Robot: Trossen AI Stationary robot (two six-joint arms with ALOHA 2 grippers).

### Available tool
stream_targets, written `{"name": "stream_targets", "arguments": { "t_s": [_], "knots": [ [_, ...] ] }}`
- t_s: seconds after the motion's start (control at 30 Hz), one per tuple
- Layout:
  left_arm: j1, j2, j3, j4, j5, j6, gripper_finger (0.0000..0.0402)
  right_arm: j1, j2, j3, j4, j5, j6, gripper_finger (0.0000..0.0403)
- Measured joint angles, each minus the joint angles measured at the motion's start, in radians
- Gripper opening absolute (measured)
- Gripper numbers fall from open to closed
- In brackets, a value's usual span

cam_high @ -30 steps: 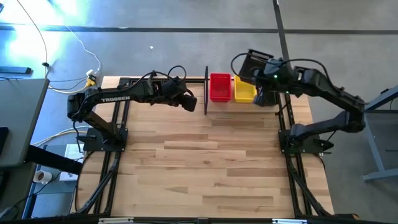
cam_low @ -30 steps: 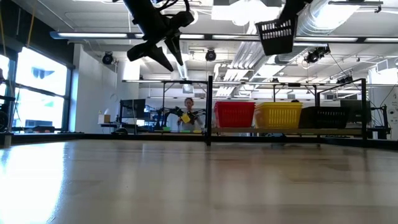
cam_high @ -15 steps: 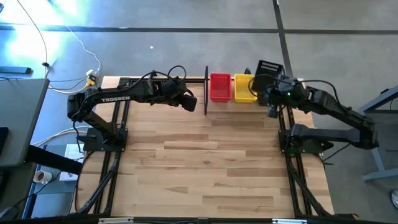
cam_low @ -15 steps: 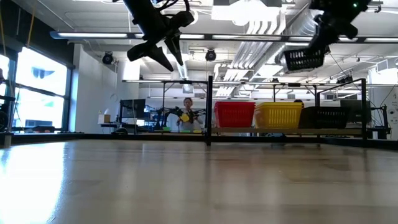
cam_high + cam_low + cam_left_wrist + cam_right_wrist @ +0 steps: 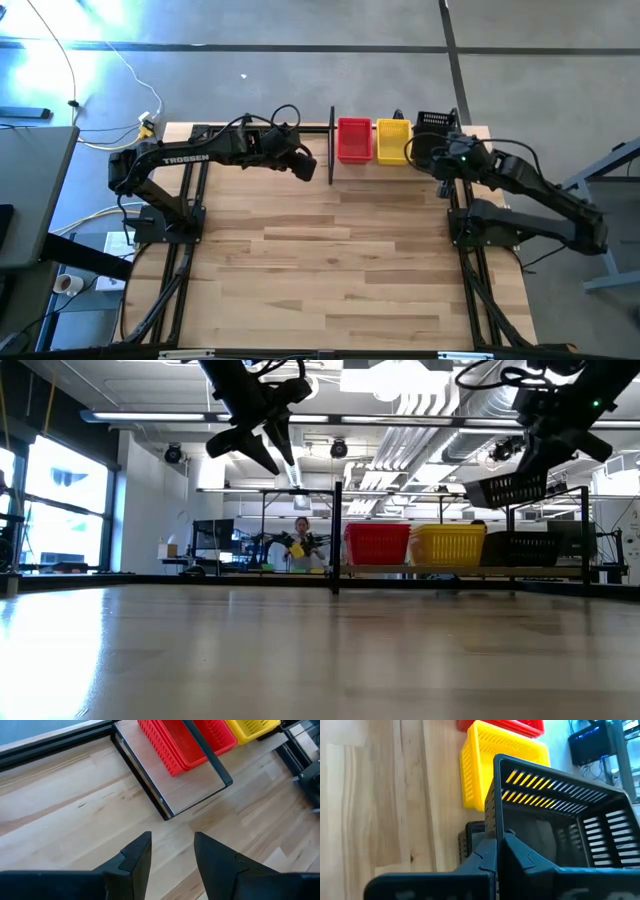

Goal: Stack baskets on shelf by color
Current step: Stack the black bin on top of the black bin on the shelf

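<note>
The worktop (image 5: 330, 260) is a broad pale-wood surface, and the shelf (image 5: 345, 165) sits along its far edge, between the two arms, so that either one can reach it. On the shelf the baskets stand sorted by colour: a red stack (image 5: 353, 139) at the end nearest the left arm, a yellow stack (image 5: 392, 141) just beside it, and black baskets (image 5: 525, 547) at the end nearest the right arm.

The right pincer (image 5: 500, 845) is clamped shut on the near wall of one more black basket (image 5: 555, 820), carrying it open side up. It hangs in the air above the black stack rather than beside it, presumably so it can be lowered straight in and nest. In the low view the basket (image 5: 512, 490) looks slightly tilted and clear of the stack below, so it is not yet set down.

The left pincer (image 5: 172, 855) hovers above the worktop near the shelf's red end, fingers partly open with nothing between them; it appears to be waiting clear of the other arm's path.
</note>
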Motion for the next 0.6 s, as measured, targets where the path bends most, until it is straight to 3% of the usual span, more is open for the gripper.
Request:
{"name": "stream_targets", "arguments": {
  "t_s": [0.6],
  "knots": [
    [-0.001, 0.0, 0.0, 0.0, 0.001, 0.049, 0.0138, -0.187, 0.067, -0.001, -0.022, -0.112, -0.184, 0.0]
  ]
}}
